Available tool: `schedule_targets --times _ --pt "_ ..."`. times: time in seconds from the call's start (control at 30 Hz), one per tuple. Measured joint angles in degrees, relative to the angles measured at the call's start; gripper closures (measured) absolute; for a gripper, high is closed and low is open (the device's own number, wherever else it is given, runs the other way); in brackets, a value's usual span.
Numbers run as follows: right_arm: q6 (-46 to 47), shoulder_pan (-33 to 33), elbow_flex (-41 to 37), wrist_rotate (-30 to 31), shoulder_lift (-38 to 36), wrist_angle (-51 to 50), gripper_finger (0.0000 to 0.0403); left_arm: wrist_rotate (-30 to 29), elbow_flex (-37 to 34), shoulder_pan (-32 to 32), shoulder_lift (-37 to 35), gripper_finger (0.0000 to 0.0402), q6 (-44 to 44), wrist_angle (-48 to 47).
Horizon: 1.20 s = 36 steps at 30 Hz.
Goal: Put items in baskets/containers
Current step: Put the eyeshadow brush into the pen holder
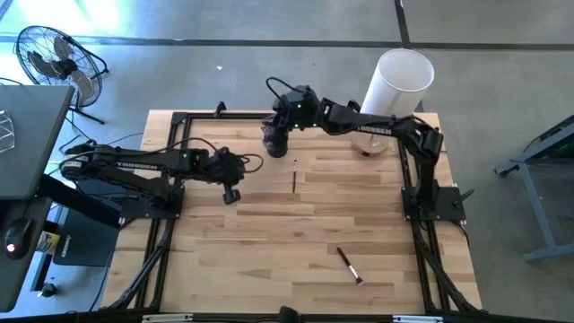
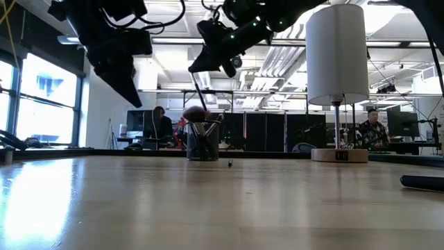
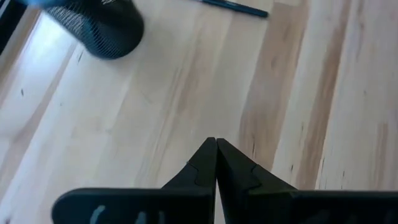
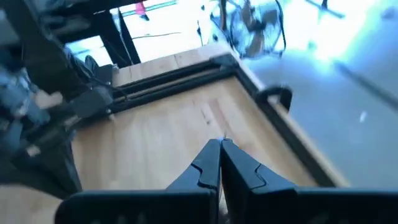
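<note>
The black mesh cup (image 2: 202,147) stands at the far middle of the table with several brushes in it, one with a reddish head (image 2: 196,113). My right gripper (image 2: 195,69) hangs above the cup (image 1: 273,144), shut on a thin brush (image 2: 200,96). One loose brush (image 1: 294,175) lies just nearer than the cup, and another (image 1: 350,266) lies near the front right. My left gripper (image 1: 231,193) hovers over the left middle, shut (image 3: 216,144), with nothing in it. My right gripper pinches the thin brush by its upper end (image 2: 195,75) between its two fingers, which slant down from the table's right side. The brush hangs tilted below them, and its lower end (image 2: 205,119) reaches the cup's mouth among the other brushes.
A tall white cylinder (image 1: 400,82) on a round wooden base stands at the far right corner. Black frame rails (image 1: 170,170) run along the table's edges. The middle and near part of the wooden top (image 1: 269,260) lies bare. People sit in the room beyond.
</note>
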Motion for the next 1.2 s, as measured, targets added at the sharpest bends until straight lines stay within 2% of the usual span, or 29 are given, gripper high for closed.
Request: schedule_targets --times 0.13,0.27,0.37,0.53,0.7,0.9,1.03,1.2 --pt "-8.54 -1.56 -1.8 -1.2 0.2 5.73 0.0403 0.3 0.0 1.29 0.9 0.0401 -3.43 1.01" --pt "-8.6 -3.88 -12.05 -5.81 0.5 26.82 0.0403 0.17 0.0 1.13 0.81 0.0401 -6.54 1.29" --pt "-8.31 -5.19 -20.31 -5.85 0.5 39.59 0.0402 0.17 0.0 1.09 0.97 0.0401 -8.56 2.14" --pt "-9.07 -5.92 -29.02 -3.82 0.5 49.28 0.04 -0.29 0.0 1.09 1.27 0.0401 -10.6 2.37" --pt "-8.49 -5.66 -31.32 -3.68 0.5 48.77 0.0373 -0.69 0.0 1.09 1.27 0.0401 -10.62 4.27" --pt "-6.75 -5.66 -30.22 -4.88 -0.06 45.5 0.0312 -0.75 -0.02 1.09 1.27 0.0401 -10.14 5.95" --pt "-8.46 -5.66 -29.94 -4.38 -3.33 40.74 0.0277 -0.75 -0.02 1.09 1.25 0.0401 -10.16 6.07" --pt "-11.51 -5.42 -29.9 -0.24 -9.15 33.01 0.0254 -0.77 -0.04 1.09 1.25 0.0401 -10.17 5.67"
